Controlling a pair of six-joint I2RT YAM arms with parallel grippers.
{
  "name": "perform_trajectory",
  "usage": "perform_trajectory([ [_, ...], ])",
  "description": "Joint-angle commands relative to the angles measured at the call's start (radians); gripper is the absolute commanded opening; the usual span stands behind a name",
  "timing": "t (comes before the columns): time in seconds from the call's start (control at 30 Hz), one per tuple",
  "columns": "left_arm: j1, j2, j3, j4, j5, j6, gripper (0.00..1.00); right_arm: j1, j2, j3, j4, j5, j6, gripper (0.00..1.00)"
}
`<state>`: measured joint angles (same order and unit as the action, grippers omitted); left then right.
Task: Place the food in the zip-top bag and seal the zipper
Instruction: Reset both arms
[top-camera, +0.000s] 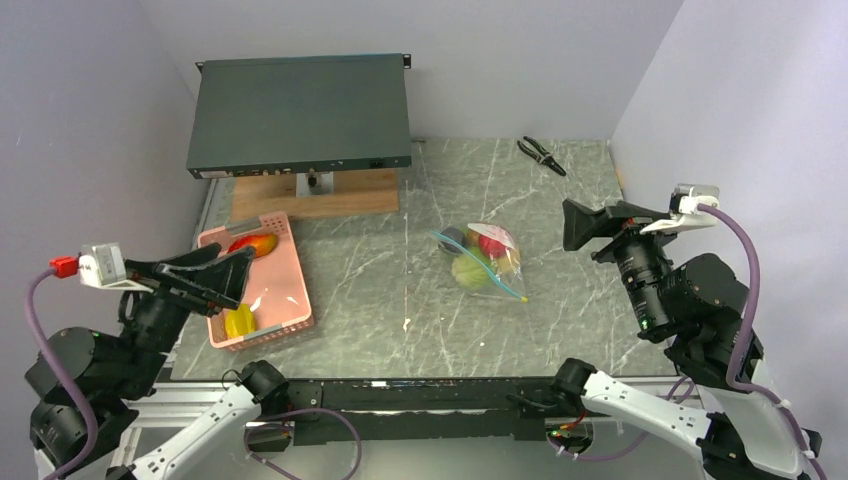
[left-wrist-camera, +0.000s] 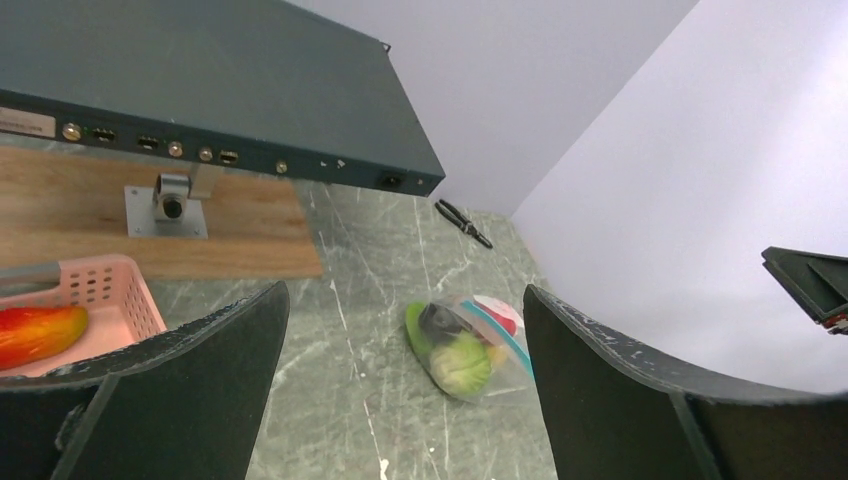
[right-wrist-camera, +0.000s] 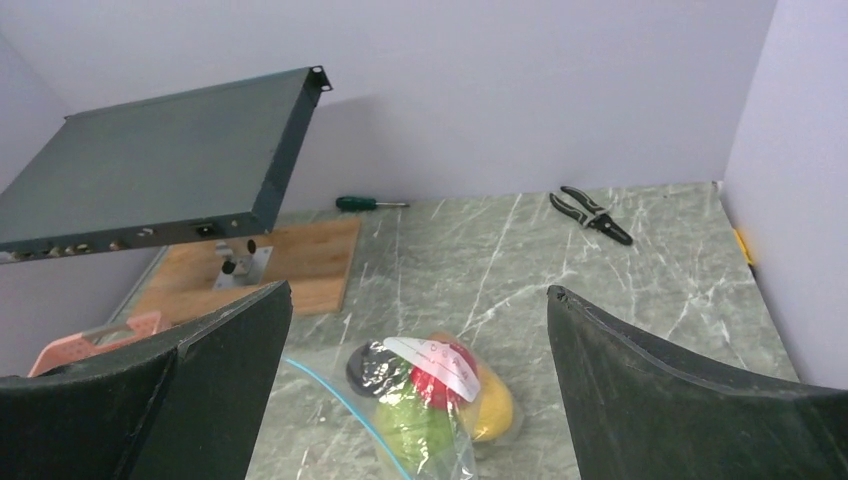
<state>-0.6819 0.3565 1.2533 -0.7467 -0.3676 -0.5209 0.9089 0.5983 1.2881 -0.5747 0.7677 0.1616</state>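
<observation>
Top external view: left tool (top-camera: 244, 279) and right tool (top-camera: 567, 226) are being held released, empty, the bag (top-camera: 482, 259) lying between them.

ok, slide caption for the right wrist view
Open right gripper facing a clear plastic zip-top bag of red, green and yellow food on a grey marbled table

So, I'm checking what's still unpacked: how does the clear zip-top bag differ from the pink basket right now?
The clear, thin plastic zip-top bag is soft and see-through; the pink slotted plastic basket is rigid and slotted. The bag lies centrally, the basket off to its left. The bag bulges with a round green piece and a red one; the basket holds a red-orange fruit and a yellow piece. Both hold food.
</observation>
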Motion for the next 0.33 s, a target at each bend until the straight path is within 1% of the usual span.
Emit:
perform_trajectory([
  [0.0, 0.002, -0.027, 0.007, 0.062, -0.036, 0.061, 0.92, 0.0, -0.002, -0.007, 0.01, 0.08, 0.027, 1.0],
  [0.17, 0.001, -0.025, 0.017, 0.03, -0.051, 0.06, 0.92, -0.001, -0.031, -0.053, 0.028, 0.144, 0.083, 1.0],
  [0.2, 0.002, -0.025, 0.016, 0.026, -0.05, 0.058, 0.92, 0.0, -0.034, -0.077, 0.055, 0.145, 0.062, 1.0],
  [0.3, 0.002, -0.019, 0.023, 0.015, -0.039, 0.055, 0.92, 0.0, -0.031, -0.072, 0.024, 0.167, 0.09, 1.0],
])
